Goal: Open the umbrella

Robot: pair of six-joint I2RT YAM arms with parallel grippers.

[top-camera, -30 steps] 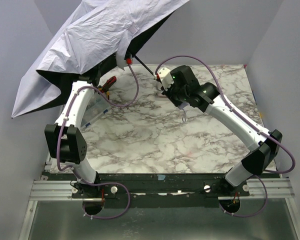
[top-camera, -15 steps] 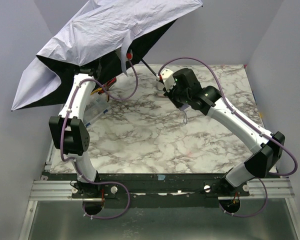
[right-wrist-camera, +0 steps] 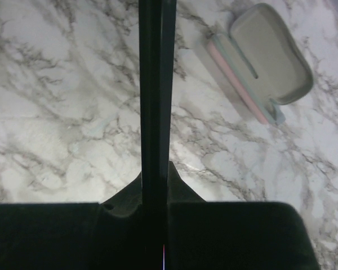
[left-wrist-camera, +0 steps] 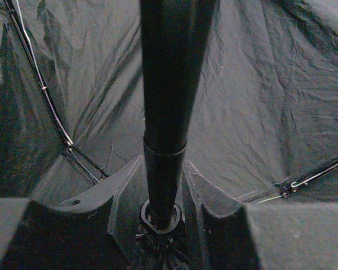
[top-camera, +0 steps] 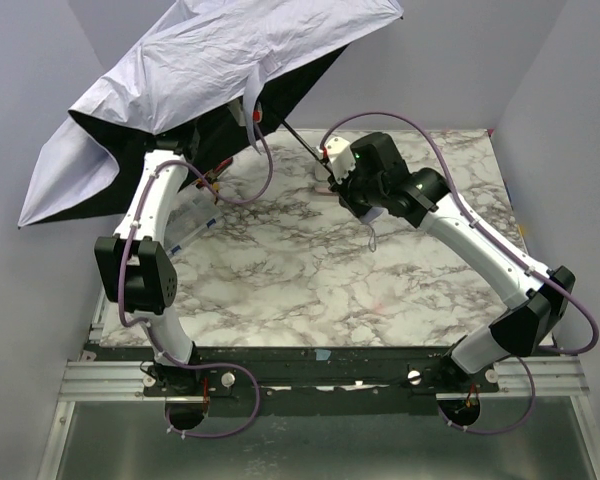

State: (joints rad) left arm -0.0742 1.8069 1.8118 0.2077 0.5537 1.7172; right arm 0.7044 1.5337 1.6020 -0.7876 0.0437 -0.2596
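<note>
The umbrella (top-camera: pixel 220 55) is held in the air over the table's far left. Its canopy is pale lavender-white outside and black inside (left-wrist-camera: pixel 259 101), spread wide, with its left side drooping. The thin black shaft (top-camera: pixel 302 142) slopes down to the right. My left gripper (top-camera: pixel 252 112) is under the canopy, and in its wrist view (left-wrist-camera: pixel 163 194) it is opening around the shaft close to the ribs. My right gripper (top-camera: pixel 333 165) is shut on the lower shaft (right-wrist-camera: pixel 155 84). A pale piece with a hanging strap (top-camera: pixel 372 222), apparently the handle, shows under the right wrist.
Red-and-yellow pliers (top-camera: pixel 206 176) and a clear plastic box (top-camera: pixel 185 222) lie at the left of the marble table (top-camera: pixel 310 270), under the left arm. A flat pale grey-and-pink case (right-wrist-camera: pixel 265 62) lies on the marble ahead of the right gripper. Grey walls stand on three sides.
</note>
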